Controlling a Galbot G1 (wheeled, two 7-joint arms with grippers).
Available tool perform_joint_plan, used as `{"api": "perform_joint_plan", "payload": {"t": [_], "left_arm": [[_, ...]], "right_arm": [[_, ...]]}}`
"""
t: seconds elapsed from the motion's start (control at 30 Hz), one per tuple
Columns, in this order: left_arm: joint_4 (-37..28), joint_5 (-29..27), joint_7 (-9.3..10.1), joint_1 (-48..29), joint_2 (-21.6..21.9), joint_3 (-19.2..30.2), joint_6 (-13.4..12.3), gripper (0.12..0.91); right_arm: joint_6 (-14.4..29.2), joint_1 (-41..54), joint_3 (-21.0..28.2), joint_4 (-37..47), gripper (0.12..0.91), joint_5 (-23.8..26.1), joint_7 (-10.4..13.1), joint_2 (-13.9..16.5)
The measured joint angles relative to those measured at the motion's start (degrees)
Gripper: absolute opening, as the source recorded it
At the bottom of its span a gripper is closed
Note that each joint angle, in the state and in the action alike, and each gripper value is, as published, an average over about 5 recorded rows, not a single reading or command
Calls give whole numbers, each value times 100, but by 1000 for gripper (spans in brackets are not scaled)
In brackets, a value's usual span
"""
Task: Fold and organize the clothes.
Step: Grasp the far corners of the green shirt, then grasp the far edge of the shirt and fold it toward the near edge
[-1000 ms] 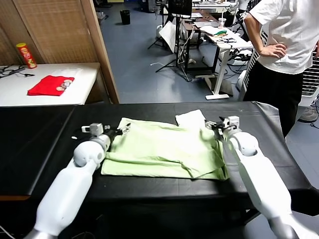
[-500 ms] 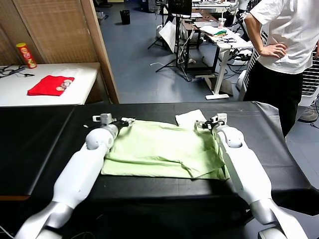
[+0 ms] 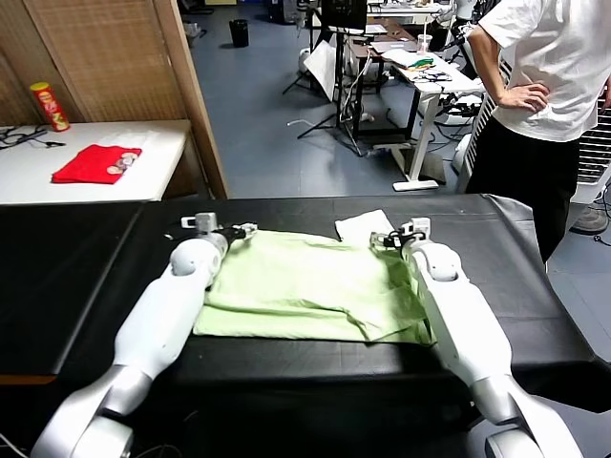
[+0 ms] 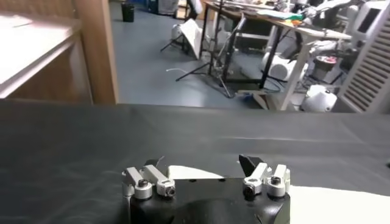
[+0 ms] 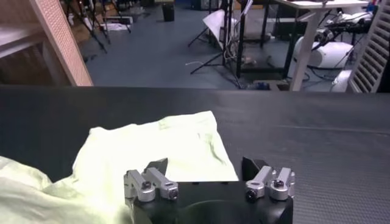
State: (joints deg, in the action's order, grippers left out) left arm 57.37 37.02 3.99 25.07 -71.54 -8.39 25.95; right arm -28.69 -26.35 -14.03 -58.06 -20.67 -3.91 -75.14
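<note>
The clothes are one pale green shirt lying flat on the black table, with a sleeve sticking out at its far right. My left gripper is at the shirt's far left corner, open, and a pale corner of fabric lies between its fingers. My right gripper is at the far right corner by the sleeve, also open. In the right wrist view the sleeve spreads just beyond the right gripper. The left gripper holds nothing.
A white side table at the far left carries a red folded garment and a red can. A wooden screen stands behind it. A person in a white T-shirt stands at the table's far right corner.
Both arms have reached forward along the shirt's sides. Each gripper has moved from beside the shirt to its far corner, the left one going right, the right one going left.
</note>
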Motion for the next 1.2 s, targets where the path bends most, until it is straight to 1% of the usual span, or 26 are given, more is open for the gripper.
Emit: {"api": "perform_joint_plan", "payload": {"t": [0.03, 0.1, 0.13, 0.17, 0.23, 0.27, 0.37, 0.4, 0.47, 0.53, 0.6, 0.77, 0.87, 1.0, 1.2], "left_arm": [[-5, 13, -4, 9, 4, -5, 1, 728], [0, 19, -23, 33, 10, -8, 1, 634], [11, 17, -40, 46, 13, -9, 2, 584], [24, 14, -59, 60, 14, -8, 4, 517], [54, 2, -98, 82, 18, -1, 10, 417], [66, -6, -114, 90, 20, 4, 14, 350], [91, -27, -135, 102, 23, 18, 27, 200], [99, -39, -138, 104, 24, 20, 32, 167], [122, -82, -138, 109, 32, 22, 31, 137], [160, -151, -128, 122, 56, 18, 17, 137], [214, -201, -99, 152, 101, 2, -1, 135], [526, -139, 9, 329, 302, -105, 9, 134], [874, -36, 50, 517, 469, -193, 38, 134], [1417, 103, 95, 852, 707, -349, 76, 134], [2232, 240, 184, 1401, 976, -655, 89, 134]], "right_arm": [[0, 2, -1, 8, 741, 4, -4, -7], [0, 1, -10, 18, 666, 10, -5, -18], [-1, -3, -17, 20, 628, 12, -5, -24], [-1, -9, -26, 21, 576, 14, -4, -30], [1, -25, -46, 17, 497, 19, -4, -40], [7, -35, -53, 13, 446, 22, -5, -45], [75, -64, -74, 0, 341, 36, -18, -54], [117, -76, -82, -5, 300, 40, -29, -56], [223, -103, -97, -24, 230, 42, -61, -52], [351, -135, -105, -57, 164, 32, -109, -31], [501, -169, -98, -110, 140, -2, -178, 6], [984, -297, -6, -392, 127, -201, -411, 180], [1116, -406, 46, -654, 126, -396, -453, 330], [1100, -568, 77, -1063, 124, -550, -454, 542], [848, -1008, 79, -1844, 122, -638, -410, 928]]}}
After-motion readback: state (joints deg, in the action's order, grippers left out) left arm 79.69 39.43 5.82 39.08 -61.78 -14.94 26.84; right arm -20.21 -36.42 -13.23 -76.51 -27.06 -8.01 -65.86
